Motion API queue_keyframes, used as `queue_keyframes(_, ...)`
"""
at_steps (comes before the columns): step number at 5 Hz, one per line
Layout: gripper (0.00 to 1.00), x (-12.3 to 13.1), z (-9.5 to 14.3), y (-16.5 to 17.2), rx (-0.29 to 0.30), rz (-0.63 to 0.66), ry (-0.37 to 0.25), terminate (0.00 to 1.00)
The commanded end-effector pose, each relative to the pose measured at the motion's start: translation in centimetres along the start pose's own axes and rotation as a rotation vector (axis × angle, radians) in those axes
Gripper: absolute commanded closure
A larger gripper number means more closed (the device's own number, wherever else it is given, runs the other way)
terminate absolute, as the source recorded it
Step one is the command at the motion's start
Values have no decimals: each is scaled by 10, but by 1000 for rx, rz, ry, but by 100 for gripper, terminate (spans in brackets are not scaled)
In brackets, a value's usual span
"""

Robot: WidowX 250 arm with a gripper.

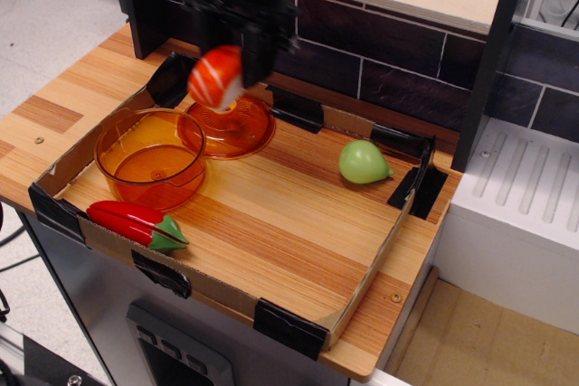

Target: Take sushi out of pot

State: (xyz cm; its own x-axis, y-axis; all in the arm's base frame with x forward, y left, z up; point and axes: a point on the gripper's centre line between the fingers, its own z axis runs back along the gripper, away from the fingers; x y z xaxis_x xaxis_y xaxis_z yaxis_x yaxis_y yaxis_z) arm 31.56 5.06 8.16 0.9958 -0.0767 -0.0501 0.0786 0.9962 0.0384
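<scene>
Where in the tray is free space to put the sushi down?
Widest bare patch: tray floor between the pot, the pear and the front wall. The left end is crowded: pot, lid, pepper. The gripper holds the sushi over the lid.

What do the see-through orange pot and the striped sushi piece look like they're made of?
The round transparent orange pot looks like glossy tinted plastic: the wood shows through its wall and the rim glints. The orange-red, white-striped sushi piece, held up in the black claw, looks like smooth moulded plastic, though motion blur leaves its finish uncertain.
</scene>
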Motion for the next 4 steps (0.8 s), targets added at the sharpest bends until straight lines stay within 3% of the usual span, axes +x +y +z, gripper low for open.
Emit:
queue_keyframes(1, 100, 24, -14, -18, 7, 4, -76, 0)
queue_keyframes(2, 100, 28, -27, -25, -26, 30, -69, 0)
queue_keyframes(4, 100, 32, -46, -24, -5, 83, -71, 0)
